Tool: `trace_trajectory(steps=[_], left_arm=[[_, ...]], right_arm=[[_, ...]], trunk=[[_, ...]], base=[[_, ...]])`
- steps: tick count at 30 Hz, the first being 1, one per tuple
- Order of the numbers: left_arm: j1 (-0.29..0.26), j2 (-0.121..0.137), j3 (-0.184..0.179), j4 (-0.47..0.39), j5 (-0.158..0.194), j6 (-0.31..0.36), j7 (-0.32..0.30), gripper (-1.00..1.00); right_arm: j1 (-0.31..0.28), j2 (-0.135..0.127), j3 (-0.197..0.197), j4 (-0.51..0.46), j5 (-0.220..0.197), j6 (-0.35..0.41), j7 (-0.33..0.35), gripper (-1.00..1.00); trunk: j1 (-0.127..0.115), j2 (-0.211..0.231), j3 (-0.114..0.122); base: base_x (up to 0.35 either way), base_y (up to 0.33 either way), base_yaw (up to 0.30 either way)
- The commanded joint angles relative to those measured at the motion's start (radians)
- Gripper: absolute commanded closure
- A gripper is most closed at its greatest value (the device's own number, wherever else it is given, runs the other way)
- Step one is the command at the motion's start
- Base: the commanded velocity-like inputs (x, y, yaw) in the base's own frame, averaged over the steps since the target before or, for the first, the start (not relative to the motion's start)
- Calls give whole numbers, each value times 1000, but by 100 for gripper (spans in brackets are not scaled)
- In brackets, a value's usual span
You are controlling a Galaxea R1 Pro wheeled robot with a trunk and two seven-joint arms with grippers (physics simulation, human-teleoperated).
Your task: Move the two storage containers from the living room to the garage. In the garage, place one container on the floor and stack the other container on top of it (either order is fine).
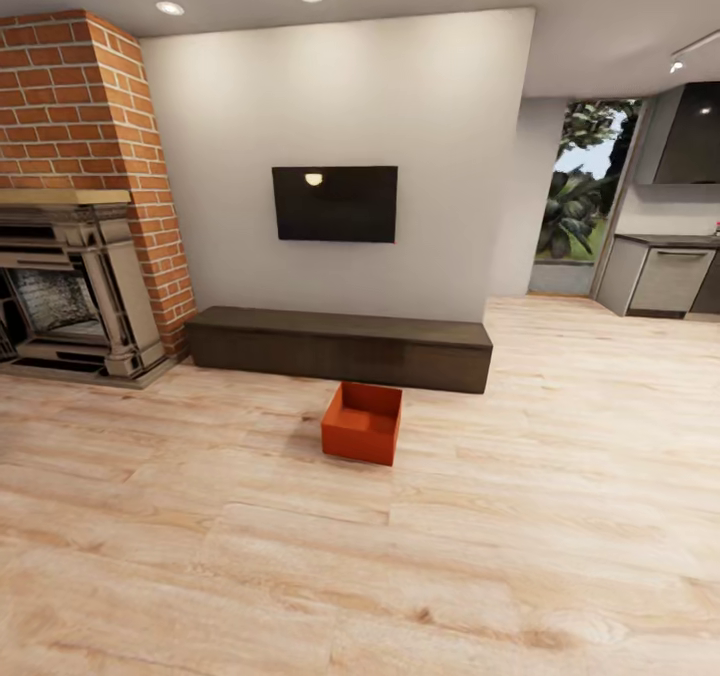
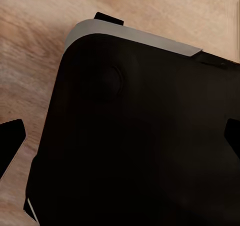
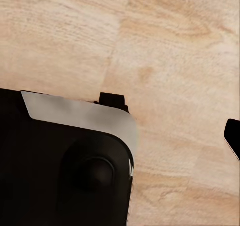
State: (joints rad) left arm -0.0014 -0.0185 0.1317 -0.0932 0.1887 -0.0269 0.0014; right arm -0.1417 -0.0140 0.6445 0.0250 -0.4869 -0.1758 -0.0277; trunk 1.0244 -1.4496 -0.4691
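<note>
Left tool (image 2: pixel 120 136) well apart from container (image 1: pixel 362 423)

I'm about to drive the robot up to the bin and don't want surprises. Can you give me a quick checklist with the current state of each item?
1. Bin in sight: ok, it sits on the wood floor in front of the low TV bench.
2. Bin upright, open top up: ok.
3. Bin empty: ok as far as the head view shows; the near inside is hidden.
4. Path to the bin: ok, bare planks between the camera and it.
5. Second bin located: not ok, just one seen here.
6. Claws open and free: cannot tell; the wrist views show dark robot body over the planks.
</note>
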Motion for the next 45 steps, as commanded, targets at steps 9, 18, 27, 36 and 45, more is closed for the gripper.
trace_trajectory(steps=[9,18,27,36,45], left_arm=[[0,2,6,0,2,0,0,-100],[0,3,6,0,2,9,-1,-100],[0,3,6,0,2,0,-1,-100],[0,3,6,0,2,-1,-1,-100],[0,3,6,0,2,-1,0,-100]], right_arm=[[-1,0,16,3,-6,2,0,-100],[-1,-1,18,3,-4,1,-2,-100],[-1,1,14,3,-5,1,-11,-100],[-1,0,12,3,-6,0,-14,-100],[-1,0,16,3,-4,-1,-12,-100]], trunk=[[1,0,-1],[1,0,-1],[1,0,-1],[1,0,-1],[1,0,-1]], base=[[324,113,-1],[324,115,0],[324,118,-73],[324,119,-202],[324,119,-21]])
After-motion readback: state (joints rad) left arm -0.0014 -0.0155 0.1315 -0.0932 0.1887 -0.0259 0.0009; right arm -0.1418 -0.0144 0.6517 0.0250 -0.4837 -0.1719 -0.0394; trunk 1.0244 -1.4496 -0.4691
